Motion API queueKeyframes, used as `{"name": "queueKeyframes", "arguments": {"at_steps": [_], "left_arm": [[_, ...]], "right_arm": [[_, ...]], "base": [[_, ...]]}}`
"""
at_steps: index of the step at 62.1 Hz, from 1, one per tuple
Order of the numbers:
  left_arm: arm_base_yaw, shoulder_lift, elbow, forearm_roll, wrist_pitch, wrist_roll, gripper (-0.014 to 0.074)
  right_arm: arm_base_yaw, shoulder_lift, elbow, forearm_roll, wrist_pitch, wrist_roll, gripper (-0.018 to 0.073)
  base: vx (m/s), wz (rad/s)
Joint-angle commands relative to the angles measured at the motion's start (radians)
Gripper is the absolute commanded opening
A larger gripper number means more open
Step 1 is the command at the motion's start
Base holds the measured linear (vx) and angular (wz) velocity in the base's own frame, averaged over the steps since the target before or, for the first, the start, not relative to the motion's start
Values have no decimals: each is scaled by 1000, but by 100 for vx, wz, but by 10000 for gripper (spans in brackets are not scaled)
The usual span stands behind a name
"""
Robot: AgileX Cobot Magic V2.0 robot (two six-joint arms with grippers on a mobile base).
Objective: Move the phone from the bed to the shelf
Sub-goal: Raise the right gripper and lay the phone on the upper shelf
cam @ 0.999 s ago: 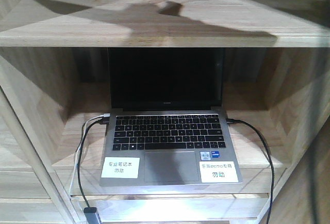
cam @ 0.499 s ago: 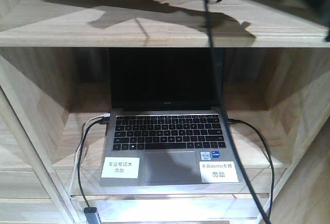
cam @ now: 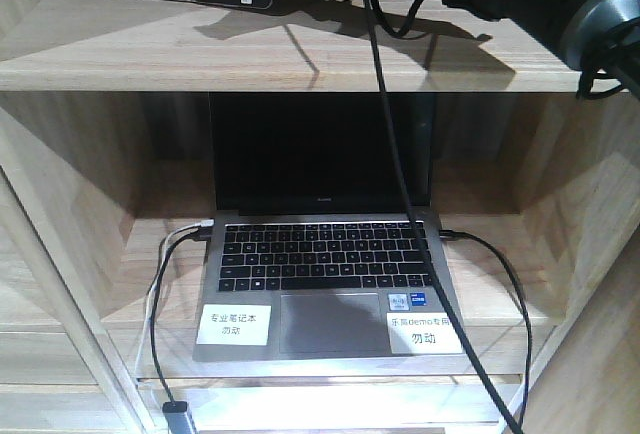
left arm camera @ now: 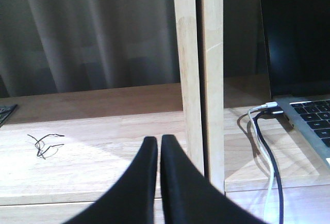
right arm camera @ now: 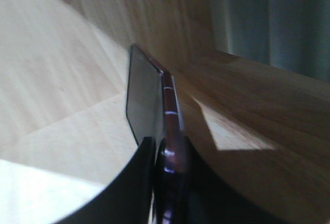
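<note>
The light natural-wood shelf [cam: 300, 64] of thick grained planks carries an open grey laptop [cam: 330, 294] on its lower board, two white stickers on its palm rest, with black and white cables [cam: 165, 284] plugged into its sides. A thin black wire scrap [left arm camera: 44, 144] lies on the neighbouring board.

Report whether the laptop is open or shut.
Open: the laptop has its dark screen upright and its keyboard exposed on the shelf.
</note>
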Motion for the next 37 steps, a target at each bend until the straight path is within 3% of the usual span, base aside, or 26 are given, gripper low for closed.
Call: {"name": "queueKeyframes", "arguments": {"at_steps": [1,7,19,26,37], "left_arm": [[-4,-13,-21,-9,-72,-6,1],[-4,-13,-21,-9,-72,-6,1],[-4,-13,-21,-9,-72,-6,1],[-4,-13,-21,-9,-72,-6,1],[-4,-13,-21,-9,-72,-6,1]], "right_arm": [[-4,-51,-34,22,-48,-5,211],[-4,-51,-34,6,-84,-3,383],[-4,-51,-34,2,-117,-7,585],[-4,-51,-34,1,-118,-7,627],[-4,-55,-34,-30,-113,-5,607]], "base": [[0,0],[0,0],[0,0],[0,0],[0,0]]}}
